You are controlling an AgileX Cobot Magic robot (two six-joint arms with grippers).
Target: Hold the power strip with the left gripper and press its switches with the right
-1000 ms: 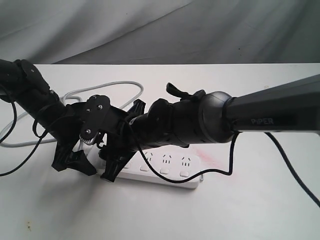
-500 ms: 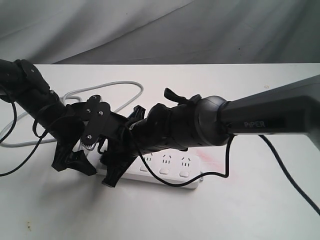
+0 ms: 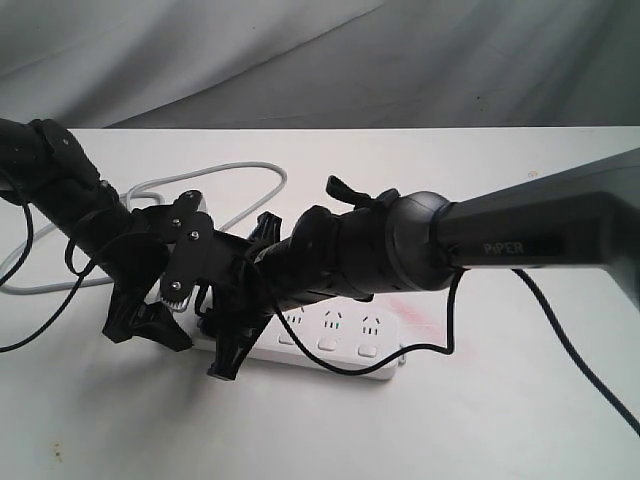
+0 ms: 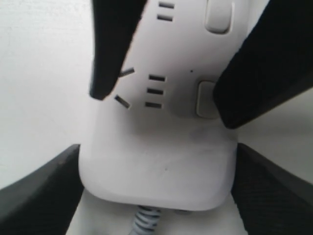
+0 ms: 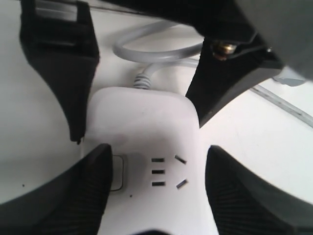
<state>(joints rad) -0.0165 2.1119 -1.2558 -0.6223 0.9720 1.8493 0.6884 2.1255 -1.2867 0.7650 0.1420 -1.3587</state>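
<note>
White table (image 3: 480, 420) with a wrinkly grey cloth backdrop (image 3: 400, 60) hung behind it, that's pretty much the whole room as far as I can see. There's a faint pinkish smudge (image 3: 415, 310) on the tabletop, just past the far end of the power strip (image 3: 340, 345). The strip lies flat near the front middle of the table, and its grey cord (image 3: 255, 172) loops off toward the back left. The only writing I can actually read is "PiPER" (image 3: 509, 245) in pale letters on the thick right arm (image 3: 560, 215). There are little printed marks by the sockets, but they're too small to make out. The left tool (image 4: 156, 156) is spread wide across the cord end of the strip, with a finger tight against each long side, so it looks clamped on. The right tool (image 5: 159, 156) hangs right above the same end with its fingers about half open and nothing in them. One fingertip sits over the last of the switches (image 3: 328, 343), but I can't tell if it's touching.
</note>
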